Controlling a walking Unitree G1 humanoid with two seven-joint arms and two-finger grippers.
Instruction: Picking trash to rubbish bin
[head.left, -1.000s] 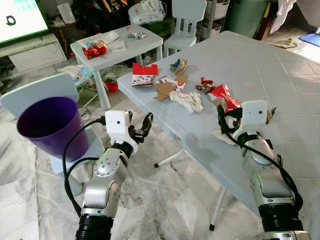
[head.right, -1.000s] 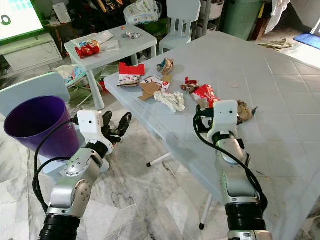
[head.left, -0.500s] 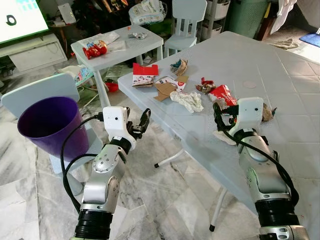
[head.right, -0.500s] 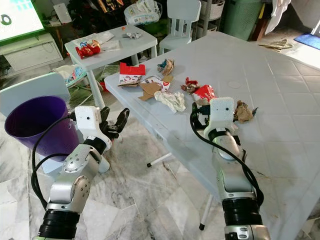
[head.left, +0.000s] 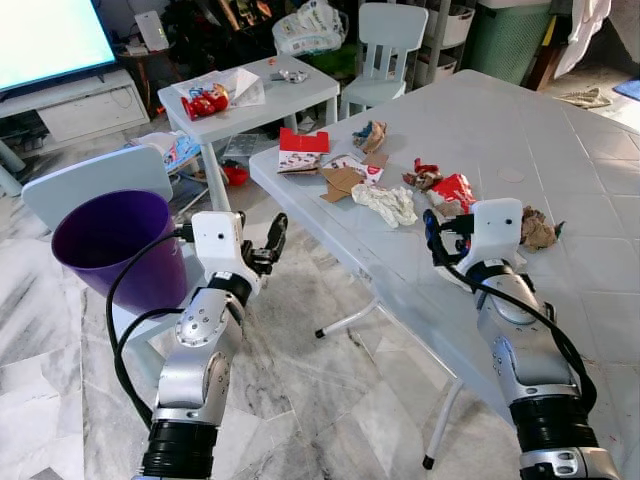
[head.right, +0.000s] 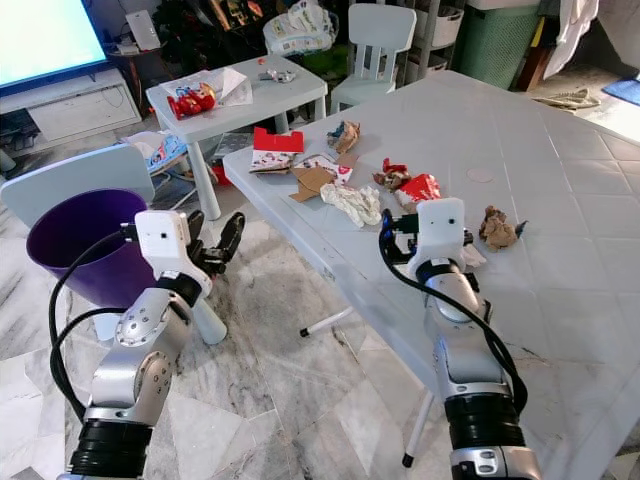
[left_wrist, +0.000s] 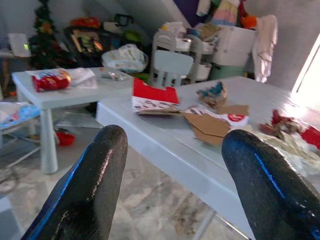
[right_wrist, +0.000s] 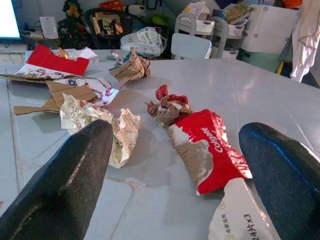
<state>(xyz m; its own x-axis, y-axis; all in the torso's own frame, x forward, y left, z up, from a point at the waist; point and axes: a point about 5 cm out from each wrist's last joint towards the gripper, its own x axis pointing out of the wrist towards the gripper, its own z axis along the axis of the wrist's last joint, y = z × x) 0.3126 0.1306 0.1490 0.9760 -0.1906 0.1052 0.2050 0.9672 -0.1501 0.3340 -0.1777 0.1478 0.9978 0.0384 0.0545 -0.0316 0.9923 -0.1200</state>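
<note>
Over the near edge of the table (head.left: 560, 140), the right gripper (right_wrist: 175, 150) hangs open above the trash.
A white wrapper (right_wrist: 240, 212) lies nearest its fingers, seemingly unheld, then a red toothpaste box (right_wrist: 207, 150) and crumpled paper (right_wrist: 95, 117). The left gripper (left_wrist: 170, 165) is spread open beside the purple bin (head.left: 115, 240).

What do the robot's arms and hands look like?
Both arms are shiny silver tubes with black rings near the bottom. Each wrist carries a white boxy block, and looping black cables run along it. The left gripper and right gripper each have two long, rounded black jaws.
</note>
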